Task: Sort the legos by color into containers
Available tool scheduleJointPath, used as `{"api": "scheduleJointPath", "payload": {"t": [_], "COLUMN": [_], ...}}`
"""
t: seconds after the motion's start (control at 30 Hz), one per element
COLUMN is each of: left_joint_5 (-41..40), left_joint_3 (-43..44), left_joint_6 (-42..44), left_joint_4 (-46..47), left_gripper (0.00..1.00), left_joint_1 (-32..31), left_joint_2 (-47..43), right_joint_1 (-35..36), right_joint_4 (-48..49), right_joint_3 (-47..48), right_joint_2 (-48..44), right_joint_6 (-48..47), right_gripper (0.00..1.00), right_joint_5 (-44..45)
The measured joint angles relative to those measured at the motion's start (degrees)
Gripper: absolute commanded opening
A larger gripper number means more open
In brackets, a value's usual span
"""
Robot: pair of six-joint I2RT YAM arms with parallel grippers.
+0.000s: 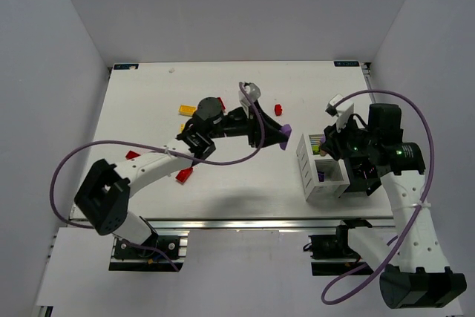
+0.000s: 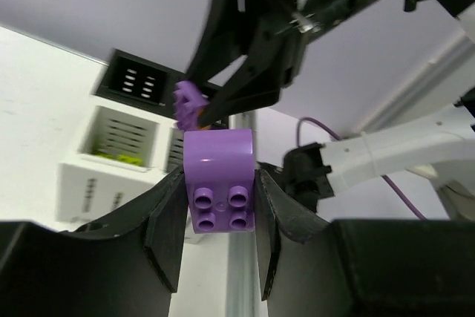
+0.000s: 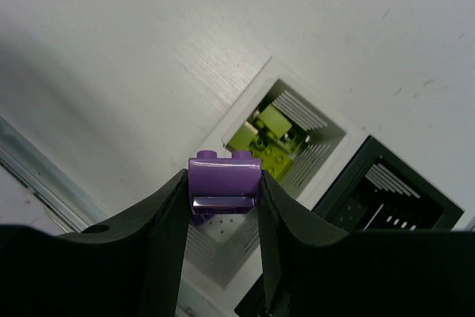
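My left gripper [image 1: 281, 135] [image 2: 220, 206] is shut on a rounded purple lego [image 2: 219, 176], held above the table just left of the containers [image 1: 306, 170]. My right gripper [image 1: 327, 159] [image 3: 223, 206] is shut on a second purple lego [image 3: 224, 177] over a white compartment [image 3: 230, 257] of the containers. Lime green legos [image 3: 269, 141] lie in the neighbouring white compartment. The black compartment [image 3: 386, 191] beside it looks empty. Loose red legos lie on the table in the top view: one far [image 1: 279, 108], one near the left arm's base [image 1: 183, 175]. A yellow lego [image 1: 187, 109] lies far left.
More red legos lie at the left [image 1: 132, 155] and behind the left arm [image 1: 221, 102]. The left arm stretches across the table's middle. The table's near edge [image 1: 245, 220] runs just below the containers. A white wall surrounds the table.
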Motion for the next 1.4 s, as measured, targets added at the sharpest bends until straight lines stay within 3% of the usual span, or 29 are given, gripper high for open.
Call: {"api": "scheduleJointPath", "payload": {"t": [0.23,0.33,0.47,0.6,0.7,0.77,0.8,0.83,0.87,1.13,1.4], "left_joint_5": [2.71,2.86,2.82,2.71,2.29,1.97,1.73,1.38,1.09,-5.05,-10.95], "left_joint_3": [1.42,1.46,2.34,3.91,4.39,4.39,4.39,4.39,4.39,3.87,8.33], "left_joint_6": [-1.29,-1.27,-1.29,-1.38,-1.60,-2.01,-2.29,-2.47,-2.56,-3.50,-3.15], "left_joint_4": [2.93,3.87,5.62,7.43,9.03,10.21,11.04,11.85,12.57,23.19,26.53], "left_gripper": [0.00,0.00,0.00,0.00,0.00,0.00,0.00,0.00,0.00,0.00,0.00], "left_joint_1": [-5.35,-6.08,-6.88,-7.91,-9.22,-10.05,-10.34,-10.64,-10.91,-12.74,-14.93], "left_joint_2": [7.85,8.07,8.26,9.84,11.58,12.68,13.29,13.77,14.23,17.81,29.46], "right_joint_1": [-0.02,-0.04,-0.28,-0.52,-1.07,-1.55,-1.79,-2.08,-2.36,-5.55,-7.02], "right_joint_4": [-1.40,-1.38,-1.36,-1.01,-0.11,0.48,1.09,2.10,3.43,14.03,18.58], "right_joint_3": [-6.23,-8.24,-9.75,-11.45,-11.41,-10.67,-10.12,-9.68,-9.31,-9.05,-7.54], "right_joint_2": [0.44,1.20,2.40,2.32,0.96,0.04,-0.31,-0.70,-1.20,-7.21,-9.01], "right_joint_6": [-1.05,-1.14,-1.20,-1.11,-0.44,0.52,1.40,2.36,3.67,17.27,25.77], "right_gripper": [0.07,0.17,0.55,0.57,0.55,0.48,0.38,0.12,0.01,0.00,0.00], "right_joint_5": [4.50,5.38,5.81,6.01,6.03,6.23,6.91,7.80,9.53,25.11,25.99]}}
